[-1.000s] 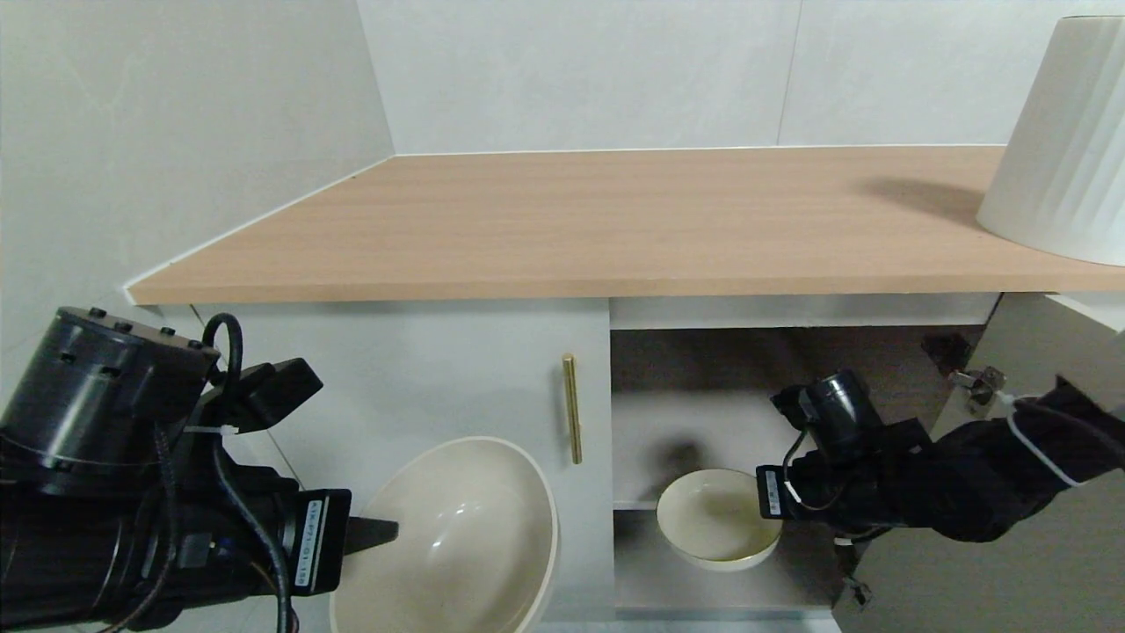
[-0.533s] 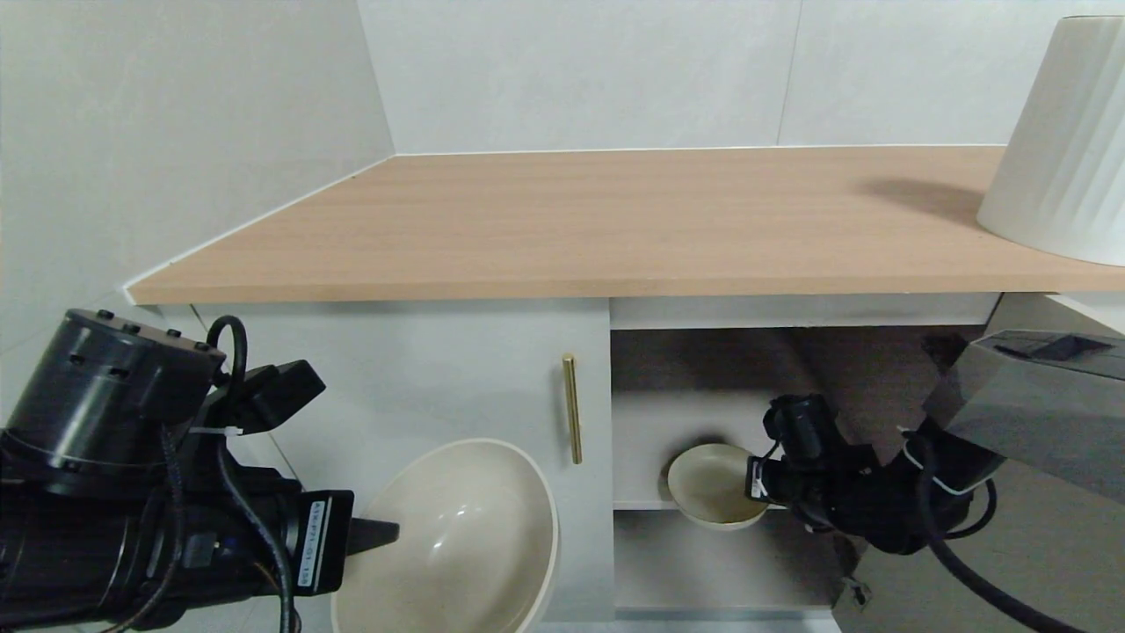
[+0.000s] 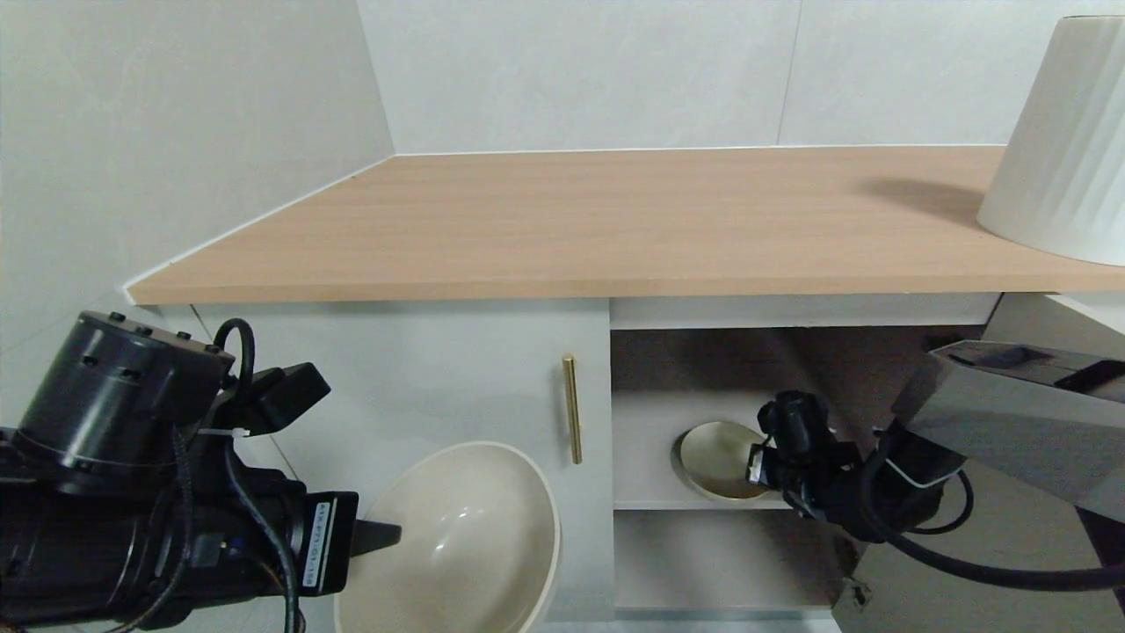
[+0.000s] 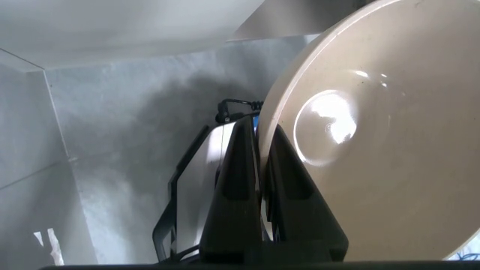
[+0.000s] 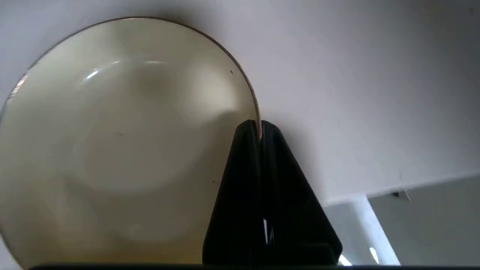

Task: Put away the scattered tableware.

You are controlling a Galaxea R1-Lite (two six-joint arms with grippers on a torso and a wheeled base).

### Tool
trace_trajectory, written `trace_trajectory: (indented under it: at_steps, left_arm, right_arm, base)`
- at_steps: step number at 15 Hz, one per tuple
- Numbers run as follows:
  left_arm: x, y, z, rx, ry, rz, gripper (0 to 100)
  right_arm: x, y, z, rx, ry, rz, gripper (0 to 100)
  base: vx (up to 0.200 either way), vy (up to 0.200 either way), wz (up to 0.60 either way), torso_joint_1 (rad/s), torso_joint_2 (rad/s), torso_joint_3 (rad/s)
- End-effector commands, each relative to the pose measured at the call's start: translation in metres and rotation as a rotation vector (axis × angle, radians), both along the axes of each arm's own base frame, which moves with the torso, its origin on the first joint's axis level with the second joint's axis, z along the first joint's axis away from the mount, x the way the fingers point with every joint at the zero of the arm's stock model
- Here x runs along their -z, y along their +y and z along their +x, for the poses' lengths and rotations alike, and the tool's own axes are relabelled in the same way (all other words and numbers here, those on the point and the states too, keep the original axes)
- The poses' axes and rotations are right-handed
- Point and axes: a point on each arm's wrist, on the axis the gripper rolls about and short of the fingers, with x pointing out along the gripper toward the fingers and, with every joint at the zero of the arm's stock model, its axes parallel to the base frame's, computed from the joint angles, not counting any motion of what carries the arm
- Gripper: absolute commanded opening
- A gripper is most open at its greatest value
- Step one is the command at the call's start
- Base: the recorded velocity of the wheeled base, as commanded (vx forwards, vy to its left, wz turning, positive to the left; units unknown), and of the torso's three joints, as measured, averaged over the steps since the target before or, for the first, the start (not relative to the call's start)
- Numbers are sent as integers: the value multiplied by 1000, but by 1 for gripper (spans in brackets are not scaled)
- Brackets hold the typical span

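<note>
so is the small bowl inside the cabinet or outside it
Inside. The small bowl is over the upper shelf of the open cabinet, its rim pinched by the right gripper; whether it rests there, cannot tell.

A large cream bowl (image 3: 457, 536), glossy and tilted, hangs before the closed cabinet door (image 3: 422, 378); a small cream bowl (image 3: 716, 457) sits at the shelf (image 3: 637, 475) inside.

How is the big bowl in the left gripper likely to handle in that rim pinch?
The big bowl looks rigid, probably ceramic, so likely breakable if dropped. Its glossy highlights suggest a slick glaze that might slip in the grip. The left gripper pinches only the rim, so the bowl's weight may make it pivot.
</note>
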Motion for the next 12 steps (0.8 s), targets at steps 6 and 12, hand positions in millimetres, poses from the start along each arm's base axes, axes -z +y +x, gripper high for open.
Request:
trace_trajectory:
  at_steps: [6,12]
  left_arm:
    - [3,-1,1,0,14,7,0]
    - [4,-1,2,-1,18,10,0]
  right_arm:
    - [-1,-2,12,26,-42,-4,0]
    - [1,-1,16,23,-48,-6,0]
  base:
    - [0,0,0,0,0,0]
    - [0,0,0,0,0,0]
